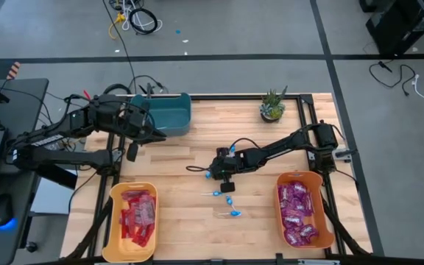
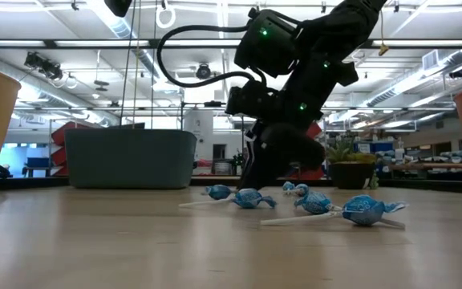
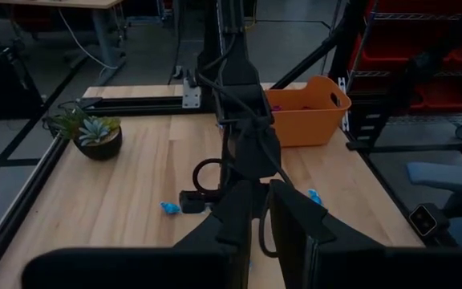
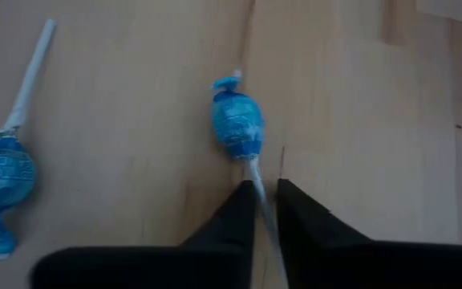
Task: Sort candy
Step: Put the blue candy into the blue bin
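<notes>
Wooden counter [image 1: 190,140] | yellow plastic bin [image 1: 112,221]: flat red packets [image 1: 138,215] | orange plastic bin [image 1: 325,221]: purple packets [image 1: 299,213] | teal bin [image 1: 177,118] | I see right gripper [image 4: 265,191] closing around blue lollipop's [image 4: 237,124] stick | left gripper [image 3: 265,210] nearly closed, empty.

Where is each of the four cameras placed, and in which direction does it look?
High view: above, straight down; both arms, right tool among lollipops.
Low view: table height, level across; right arm above lollipops, teal bin behind.
Left wrist view: on the left arm, across the table; own fingers, orange bin, plant.
Right wrist view: on the right arm, facing down; fingers close around a lollipop stick.
Shared: lollipops in the high and low views.
</notes>
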